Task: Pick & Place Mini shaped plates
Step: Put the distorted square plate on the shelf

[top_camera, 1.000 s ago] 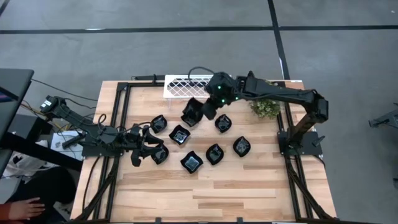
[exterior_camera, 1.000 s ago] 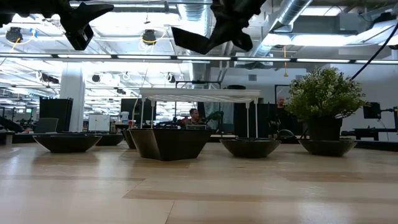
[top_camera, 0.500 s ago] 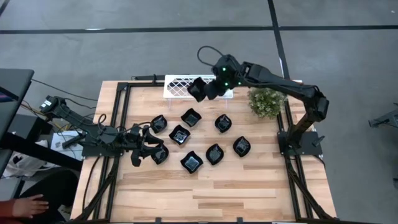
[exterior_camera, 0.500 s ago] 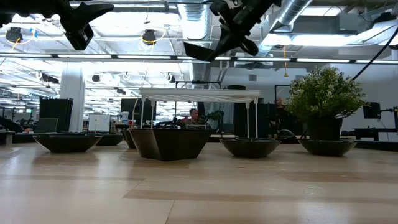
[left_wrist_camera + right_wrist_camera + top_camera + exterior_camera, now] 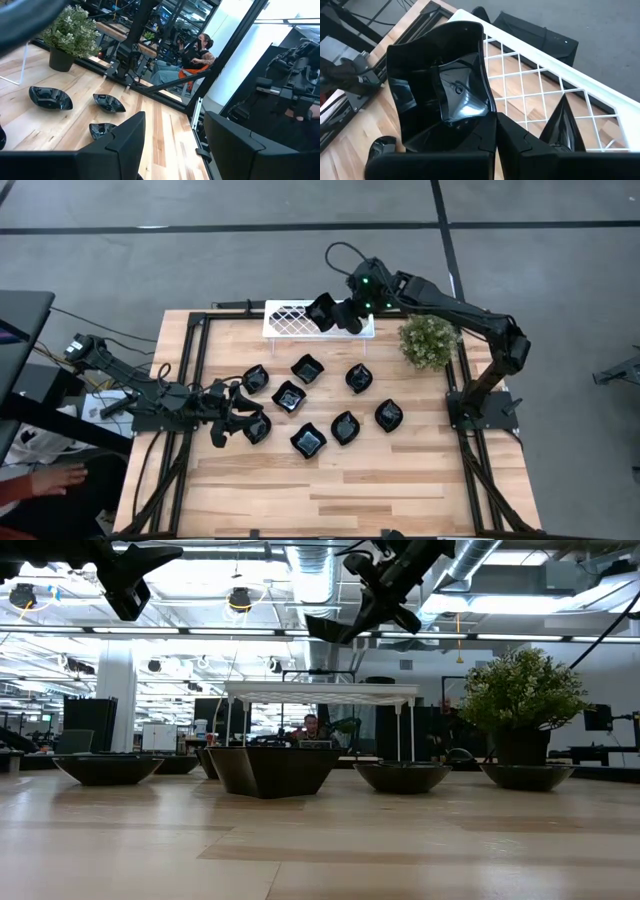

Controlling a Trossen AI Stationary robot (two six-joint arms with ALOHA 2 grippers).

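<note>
Several glossy black mini shaped plates (image 5: 345, 426) rest on their bases on the wooden table, seen in the low view as dark bowls (image 5: 275, 768). One more plate (image 5: 322, 312) hangs in the air over the white lattice tray (image 5: 290, 318), with my right gripper (image 5: 340, 316) shut on it. The same plate (image 5: 440, 95) fills the right wrist view, its hollow toward the camera. At the table's left, my left gripper (image 5: 228, 426) stands open and level beside a plate (image 5: 258, 427), with nothing between its fingers (image 5: 125, 145). My right gripper pinches the plate by its rim (image 5: 475, 122) between its two fingers. The fingers slant down from the table's right side. The plate is lifted clear, steeply tilted, and sticks out past the fingertips (image 5: 335, 628) above the tray.
A potted green plant (image 5: 428, 342) stands at the far right, next to the tray's right end. The tray stands on thin white legs (image 5: 320, 692) along the far edge. Black frame rails (image 5: 190, 380) run along the table's left and right sides. Bare wood lies toward the near edge.
My right gripper has carried the plate from above the plates on the table toward the far edge, to above the white tray. It has rolled a little on the way and stayed shut. The plate has stayed clear of everything.
</note>
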